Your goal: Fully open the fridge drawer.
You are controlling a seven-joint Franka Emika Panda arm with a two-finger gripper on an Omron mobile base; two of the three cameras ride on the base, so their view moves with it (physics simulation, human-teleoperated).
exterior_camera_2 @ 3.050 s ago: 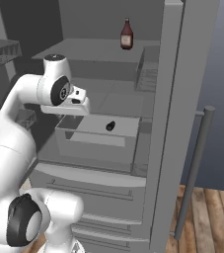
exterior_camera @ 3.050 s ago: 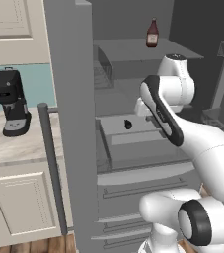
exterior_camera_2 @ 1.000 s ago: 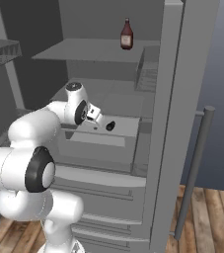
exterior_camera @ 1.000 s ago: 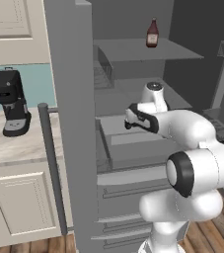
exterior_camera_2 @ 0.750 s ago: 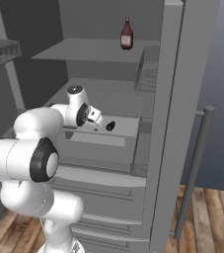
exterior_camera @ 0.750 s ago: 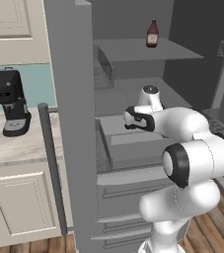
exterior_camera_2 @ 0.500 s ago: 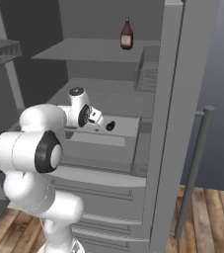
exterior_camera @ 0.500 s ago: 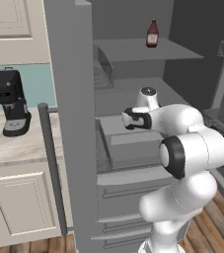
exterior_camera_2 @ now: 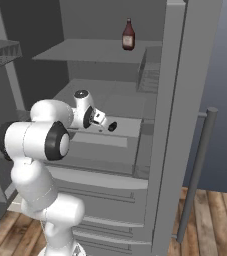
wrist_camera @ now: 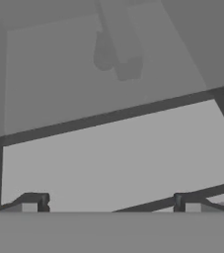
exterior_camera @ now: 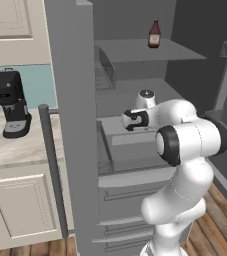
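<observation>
place: a rendered home kitchen
signs: open fridge [exterior_camera: 70,100], coffee machine [exterior_camera: 11,102] on counter [exterior_camera: 20,150], cream cabinets [exterior_camera: 20,210], wood floor [exterior_camera_2: 210,220]

Glossy white, rounded arm segments join at dark grey ring-shaped joints. A round white cap tops the wrist, just below the fridge's middle shelf. The tool [wrist_camera: 108,201] ends in two small dark finger tips.

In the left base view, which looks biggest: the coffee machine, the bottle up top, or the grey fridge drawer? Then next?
1. fridge drawer
2. coffee machine
3. bottle, though it stands farther from the camera, so it may look smaller than it really is.
</observation>
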